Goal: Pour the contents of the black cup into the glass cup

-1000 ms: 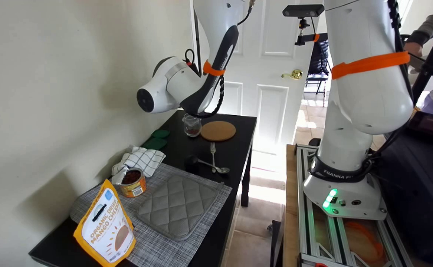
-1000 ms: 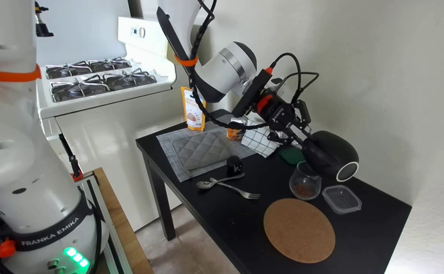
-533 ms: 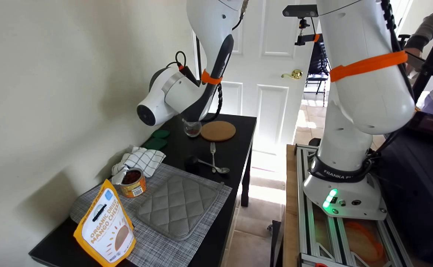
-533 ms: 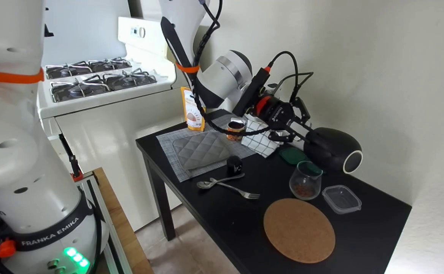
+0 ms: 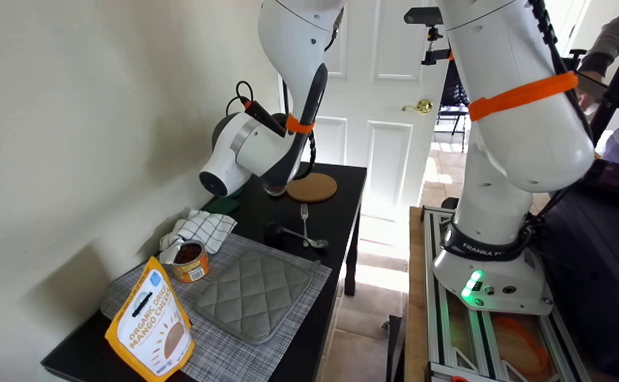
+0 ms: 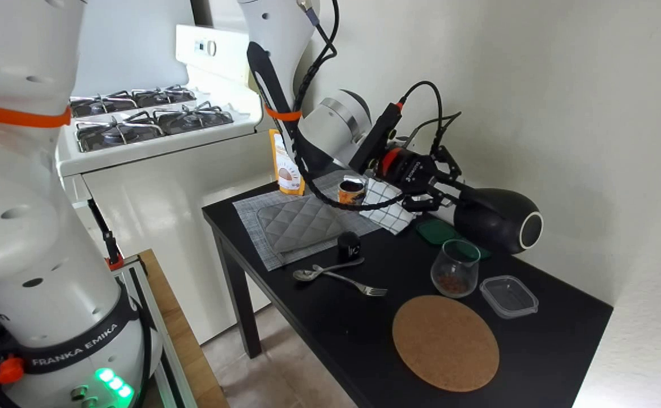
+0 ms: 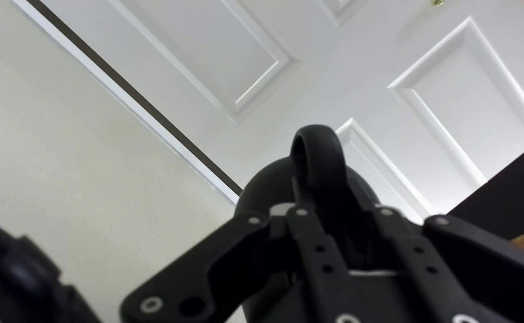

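Observation:
The black cup [image 6: 491,220] is tipped nearly on its side with its white-ringed base facing away from the gripper. My gripper [image 6: 459,198] is shut on the cup's handle, which shows between the fingers in the wrist view [image 7: 322,154]. The cup's inside is out of view, and I cannot tell what is in it. The clear glass cup [image 6: 455,266] stands upright on the table below the black cup, with reddish-brown bits at its bottom. The black cup's base lies beyond the glass cup's rim in this exterior view. In an exterior view the arm mostly hides the glass cup [image 5: 275,190].
A clear plastic container [image 6: 510,296] and a round cork board [image 6: 445,345] lie near the glass cup. Green lids [image 6: 436,231], a small black object [image 6: 348,245], a fork [image 6: 371,290], a spoon [image 6: 306,275] and an open can [image 5: 191,261] are on the table. The wall stands close behind.
The black cup has moved slightly right and its base has risen, so it is tipped further toward pouring. The arm's upper links have lowered. The glass cup has not moved.

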`<state>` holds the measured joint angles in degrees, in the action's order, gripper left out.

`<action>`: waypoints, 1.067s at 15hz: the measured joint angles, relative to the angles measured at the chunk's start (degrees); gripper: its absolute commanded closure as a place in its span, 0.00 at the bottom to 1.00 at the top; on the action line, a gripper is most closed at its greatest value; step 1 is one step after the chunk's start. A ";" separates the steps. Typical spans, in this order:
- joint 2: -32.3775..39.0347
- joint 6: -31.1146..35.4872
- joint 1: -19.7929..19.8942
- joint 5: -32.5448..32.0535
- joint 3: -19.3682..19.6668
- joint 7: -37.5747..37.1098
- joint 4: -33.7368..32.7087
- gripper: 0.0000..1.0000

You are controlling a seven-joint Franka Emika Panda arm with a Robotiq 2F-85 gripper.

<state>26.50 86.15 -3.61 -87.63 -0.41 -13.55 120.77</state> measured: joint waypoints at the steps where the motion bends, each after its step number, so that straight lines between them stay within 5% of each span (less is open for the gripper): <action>1: 0.42 -0.96 -0.13 -0.53 -0.03 0.91 -0.18 0.94; 16: 6.35 -16.46 -1.48 -6.09 -0.76 9.01 -1.90 0.94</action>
<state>32.85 69.70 -5.09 -93.72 -1.17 -4.54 118.87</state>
